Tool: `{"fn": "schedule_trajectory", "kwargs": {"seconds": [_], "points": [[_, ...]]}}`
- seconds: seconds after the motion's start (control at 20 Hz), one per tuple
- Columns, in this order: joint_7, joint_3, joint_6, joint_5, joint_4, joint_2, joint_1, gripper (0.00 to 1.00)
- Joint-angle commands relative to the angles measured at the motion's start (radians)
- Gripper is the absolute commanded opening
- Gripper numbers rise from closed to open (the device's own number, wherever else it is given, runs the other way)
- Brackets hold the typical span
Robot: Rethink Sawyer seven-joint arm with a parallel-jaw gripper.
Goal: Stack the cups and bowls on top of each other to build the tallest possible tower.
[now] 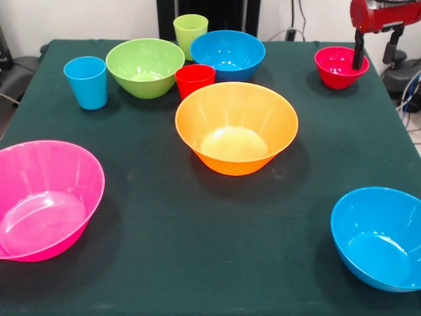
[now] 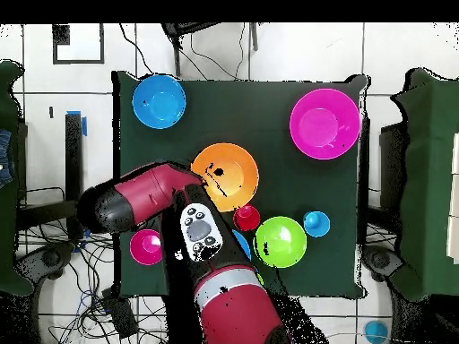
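My gripper (image 1: 374, 64) is at the far right, over the small red bowl (image 1: 341, 66). It is open: both black fingers hang higher than the bowl. The big orange bowl (image 1: 236, 126) sits alone mid-table and holds nothing. Behind it are the red cup (image 1: 195, 80), a blue bowl (image 1: 227, 54), the lime green cup (image 1: 190, 33), the lime green bowl (image 1: 145, 67) and the light blue cup (image 1: 86, 81). The pink bowl (image 1: 43, 197) and a second blue bowl (image 1: 381, 237) are near the front corners. No purple bowl shows. Nothing is stacked.
In the overhead view the red arm (image 2: 134, 202) reaches from the base across to the small red bowl (image 2: 146, 246) and covers the far blue bowl and the green cup. Cables lie on the floor beside the table. The table (image 1: 164, 250) has a dark green cloth.
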Motion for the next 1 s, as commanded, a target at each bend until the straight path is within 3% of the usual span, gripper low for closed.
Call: {"fn": "schedule_trajectory", "kwargs": {"seconds": [0.05,0.4,0.7,1.0], "points": [[0.147,-0.069,0.057,0.023,0.009,-0.020,0.055,1.00],[0.146,-0.089,0.056,0.066,0.011,-0.019,0.068,1.00],[0.124,-0.117,0.073,0.063,-0.008,-0.015,0.090,1.00],[0.047,-0.095,0.126,0.063,-0.157,0.047,0.093,1.00]]}}
